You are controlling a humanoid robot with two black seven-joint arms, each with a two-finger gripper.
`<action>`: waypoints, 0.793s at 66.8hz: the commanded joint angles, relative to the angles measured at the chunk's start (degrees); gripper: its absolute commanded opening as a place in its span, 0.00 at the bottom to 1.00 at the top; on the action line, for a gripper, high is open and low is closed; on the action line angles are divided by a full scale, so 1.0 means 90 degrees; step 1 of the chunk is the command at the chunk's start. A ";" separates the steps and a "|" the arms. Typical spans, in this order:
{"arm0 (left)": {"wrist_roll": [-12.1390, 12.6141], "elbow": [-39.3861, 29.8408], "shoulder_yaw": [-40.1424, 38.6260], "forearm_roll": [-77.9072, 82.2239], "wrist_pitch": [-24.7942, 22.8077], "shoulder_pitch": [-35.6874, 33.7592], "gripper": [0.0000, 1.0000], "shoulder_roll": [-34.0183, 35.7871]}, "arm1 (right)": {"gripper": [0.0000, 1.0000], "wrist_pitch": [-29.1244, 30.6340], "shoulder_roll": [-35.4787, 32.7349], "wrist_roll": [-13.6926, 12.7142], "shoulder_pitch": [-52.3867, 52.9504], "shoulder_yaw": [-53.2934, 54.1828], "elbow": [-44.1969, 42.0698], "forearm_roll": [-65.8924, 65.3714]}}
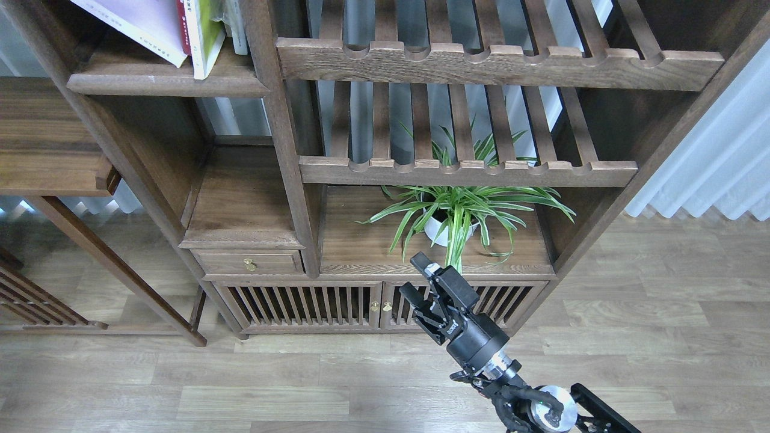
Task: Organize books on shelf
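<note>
Three books stand at the top left of the head view on the solid dark-brown shelf [162,81]. The pale white-lavender book [135,21] leans to the left. A thin strip of the dark red book [182,24] shows beside it. The yellow-green book [204,33] stands upright at the right end. The tops of the books are cut off by the frame. My right gripper [413,275] is open and empty, low in front of the cabinet doors, far below the books. My left arm is out of view.
Two slatted shelves with notched rails [469,171] fill the right bay. A potted spider plant [457,216] stands just behind my right gripper. A small drawer with a brass knob [249,263] and slatted cabinet doors [301,304] are below. A side table [48,144] is at the left.
</note>
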 commanded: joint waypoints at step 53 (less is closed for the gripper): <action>0.0032 0.0137 -0.0984 -0.0621 -0.0338 0.4811 0.99 -0.4208 | 1.00 0.0000 -0.0159 -0.0028 0.0316 0.0424 0.1127 -0.1011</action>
